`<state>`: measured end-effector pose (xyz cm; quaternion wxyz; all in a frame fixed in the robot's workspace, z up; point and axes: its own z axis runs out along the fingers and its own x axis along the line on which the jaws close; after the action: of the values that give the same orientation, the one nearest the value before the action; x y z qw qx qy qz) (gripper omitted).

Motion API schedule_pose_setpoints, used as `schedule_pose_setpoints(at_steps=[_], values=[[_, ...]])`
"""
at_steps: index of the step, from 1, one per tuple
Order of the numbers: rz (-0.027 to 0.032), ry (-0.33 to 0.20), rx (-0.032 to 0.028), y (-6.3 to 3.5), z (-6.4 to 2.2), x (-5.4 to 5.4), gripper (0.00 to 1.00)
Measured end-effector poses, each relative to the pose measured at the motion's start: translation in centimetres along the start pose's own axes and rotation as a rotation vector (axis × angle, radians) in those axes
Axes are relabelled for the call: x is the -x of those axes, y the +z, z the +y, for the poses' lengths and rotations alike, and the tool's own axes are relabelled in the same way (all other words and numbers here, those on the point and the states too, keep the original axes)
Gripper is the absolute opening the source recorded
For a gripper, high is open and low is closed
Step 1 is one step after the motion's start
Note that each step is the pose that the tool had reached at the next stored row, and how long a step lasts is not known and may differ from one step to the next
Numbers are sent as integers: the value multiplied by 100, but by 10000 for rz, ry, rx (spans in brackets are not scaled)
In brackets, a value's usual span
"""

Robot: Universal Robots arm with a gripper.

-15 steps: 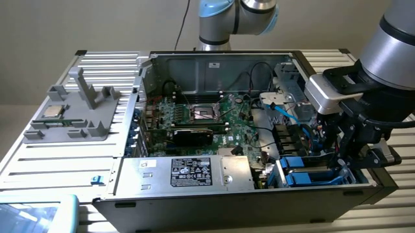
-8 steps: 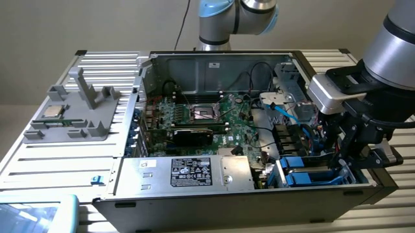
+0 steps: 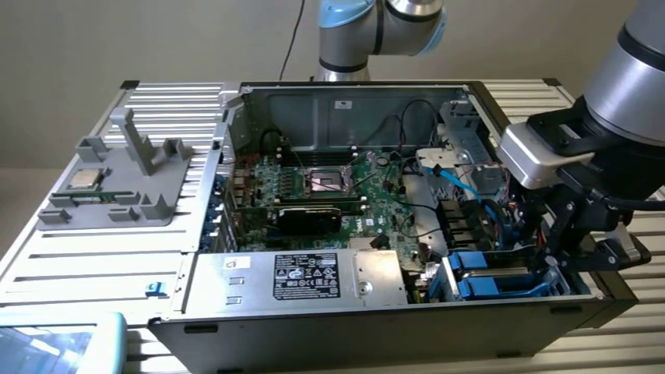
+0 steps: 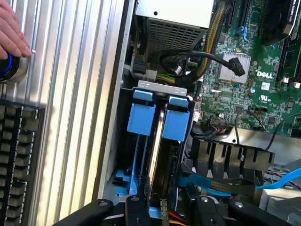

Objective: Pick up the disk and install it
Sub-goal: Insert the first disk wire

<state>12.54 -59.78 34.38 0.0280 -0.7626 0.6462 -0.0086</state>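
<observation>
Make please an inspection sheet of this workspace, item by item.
Surface: ribbed metal table carrying an open computer case.
Job's things: disk stands on edge between blue frames in the drive bay.
Clutter: grey fixture with a processor chip; keyboard.
Grippers: gripper low over the drive bay, above the disk.
Cables: black bundle and blue cable inside the case.
Surroundings: a person's hand on a blue-ringed button.

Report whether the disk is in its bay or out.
In: the disk stands on edge inside the bay, beside another blue frame.
</observation>
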Motion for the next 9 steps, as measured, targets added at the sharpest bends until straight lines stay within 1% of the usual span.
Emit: schedule_pose_setpoints(at_steps=[2,3,5,6,7,9], values=[[-15,-77,0,2,2,-14,40],[-34,-102,-2,6,3,-21,40],[-109,-116,-15,15,5,-28,40],[-168,-123,-24,21,5,-28,40],[-274,-133,-42,25,6,-29,40],[-512,-140,-82,34,8,-41,40]])
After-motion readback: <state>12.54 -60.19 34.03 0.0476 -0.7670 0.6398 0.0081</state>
